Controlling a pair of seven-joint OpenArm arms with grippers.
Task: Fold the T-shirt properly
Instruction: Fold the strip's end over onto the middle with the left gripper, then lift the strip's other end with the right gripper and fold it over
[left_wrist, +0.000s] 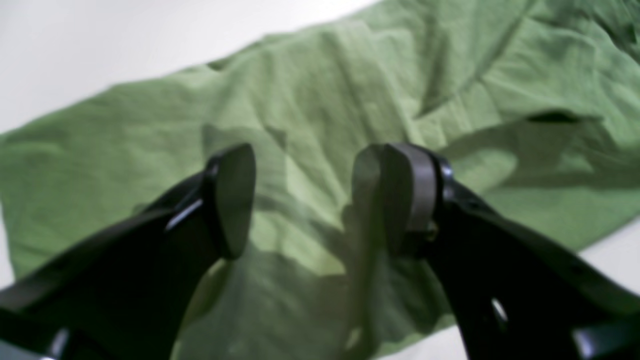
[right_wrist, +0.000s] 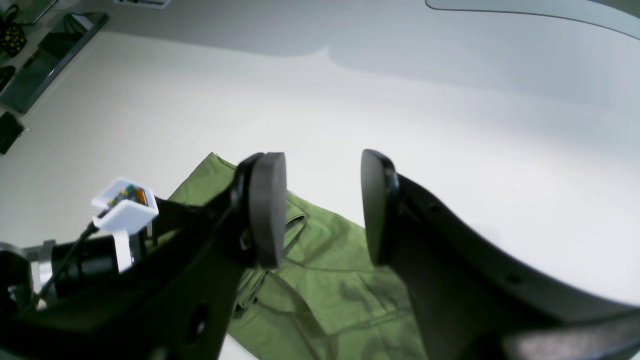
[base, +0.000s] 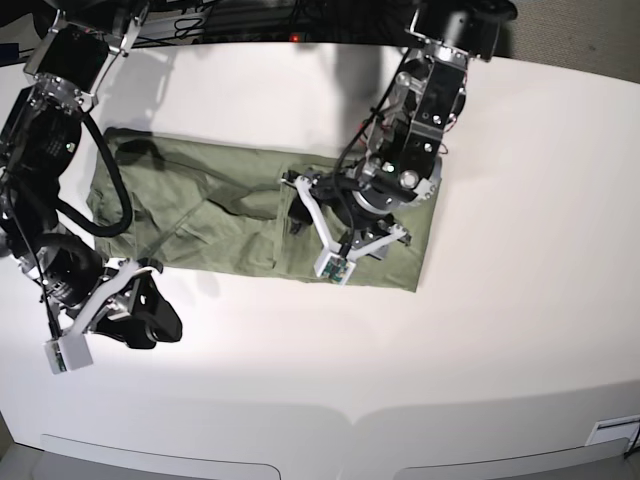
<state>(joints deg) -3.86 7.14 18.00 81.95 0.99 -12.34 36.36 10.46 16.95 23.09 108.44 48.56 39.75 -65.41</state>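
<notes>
Green T-shirt lies spread on the white counter. Left end effector hovers over it, released and empty. Right end effector is also released, beside the shirt's edge.

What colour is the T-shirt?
Plain sage green T-shirt, no pattern; clearest in the left wrist view.
</notes>
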